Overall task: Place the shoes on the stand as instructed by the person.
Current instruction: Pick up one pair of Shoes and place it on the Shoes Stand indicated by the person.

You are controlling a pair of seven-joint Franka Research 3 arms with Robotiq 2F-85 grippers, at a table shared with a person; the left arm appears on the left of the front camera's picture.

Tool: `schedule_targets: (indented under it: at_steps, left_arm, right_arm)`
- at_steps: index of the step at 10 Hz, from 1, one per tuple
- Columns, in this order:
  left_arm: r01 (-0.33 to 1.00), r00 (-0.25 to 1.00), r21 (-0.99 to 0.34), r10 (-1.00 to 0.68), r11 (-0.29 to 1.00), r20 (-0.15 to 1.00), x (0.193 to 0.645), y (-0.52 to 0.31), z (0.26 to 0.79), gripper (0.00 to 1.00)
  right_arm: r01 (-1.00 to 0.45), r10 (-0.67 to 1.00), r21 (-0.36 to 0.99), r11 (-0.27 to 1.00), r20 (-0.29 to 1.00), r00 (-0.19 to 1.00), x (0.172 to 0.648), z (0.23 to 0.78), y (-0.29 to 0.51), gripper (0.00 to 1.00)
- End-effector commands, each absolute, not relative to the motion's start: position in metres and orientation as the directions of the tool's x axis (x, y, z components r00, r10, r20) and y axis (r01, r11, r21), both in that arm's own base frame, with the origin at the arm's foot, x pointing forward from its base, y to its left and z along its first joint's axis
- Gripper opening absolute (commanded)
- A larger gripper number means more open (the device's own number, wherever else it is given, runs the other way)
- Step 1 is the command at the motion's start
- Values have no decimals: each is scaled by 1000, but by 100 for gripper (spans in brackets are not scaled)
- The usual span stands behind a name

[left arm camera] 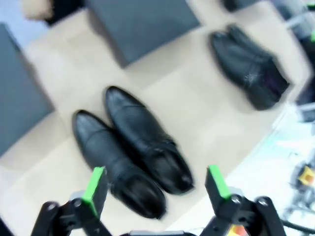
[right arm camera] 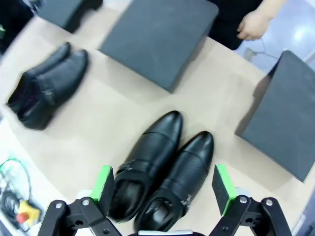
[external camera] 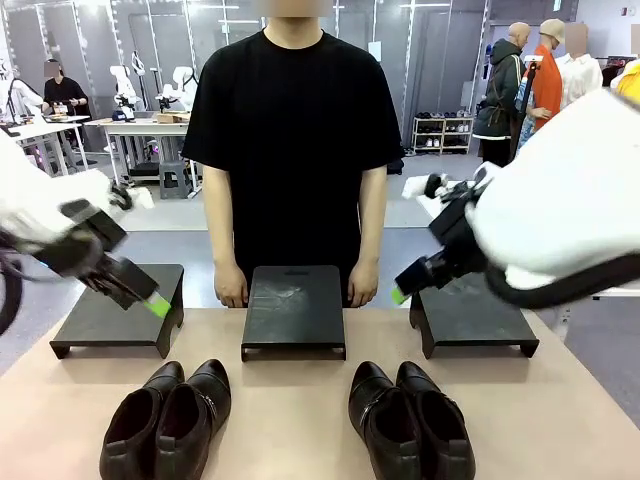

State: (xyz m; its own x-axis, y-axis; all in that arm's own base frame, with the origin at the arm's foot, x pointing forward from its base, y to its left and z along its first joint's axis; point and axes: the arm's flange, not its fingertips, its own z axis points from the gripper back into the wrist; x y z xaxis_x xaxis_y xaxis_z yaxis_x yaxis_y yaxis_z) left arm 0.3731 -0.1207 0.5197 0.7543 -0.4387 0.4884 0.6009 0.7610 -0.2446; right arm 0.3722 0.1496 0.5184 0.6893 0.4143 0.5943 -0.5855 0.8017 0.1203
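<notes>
**Two pairs, not yet placed**

Left pair of shoes [external camera: 165, 420]: on the table [external camera: 300, 410], near-left of the middle stand [external camera: 293, 310]. Right pair [external camera: 410, 420]: near-right of it. Each pair lies side by side, touching, long axis near-to-far, toes towards that stand. Probably stiff, moderately heavy, gloss slippery; best gripped at the ankle collar. Left gripper [left arm camera: 156, 186] and right gripper [right arm camera: 163, 186] hang flanking the stand, jaws wide apart, empty.

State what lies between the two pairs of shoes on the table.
Nothing: in the front view, bare tan tabletop separates the left pair from the right pair.
</notes>
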Motion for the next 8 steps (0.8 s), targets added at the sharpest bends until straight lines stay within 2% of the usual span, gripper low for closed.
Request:
schedule_targets:
  at_steps: [1, 2, 3, 5, 8]
  left_arm:
    - [576, 815, -483, -419, 659, 400, 362, -68, 556, 100]
    - [530, 847, -533, -386, 660, 365, 355, -34, 567, 100]
    - [548, 836, -656, -340, 519, 430, 341, 9, 579, 100]
    - [546, 838, -739, -233, 396, 494, 320, 82, 567, 100]
    - [508, 839, -801, 29, 316, 544, 272, 178, 521, 100]
  right_arm:
    - [-593, 322, 343, 729, 593, 738, 358, 540, 96, 100]
    - [-579, 266, 459, 674, 580, 770, 345, 548, 65, 100]
    - [-551, 174, 546, 631, 593, 786, 326, 552, 22, 100]
    - [-504, 5, 645, 575, 612, 791, 291, 547, -51, 100]
    - [-464, -246, 718, 518, 645, 724, 219, 529, -135, 100]
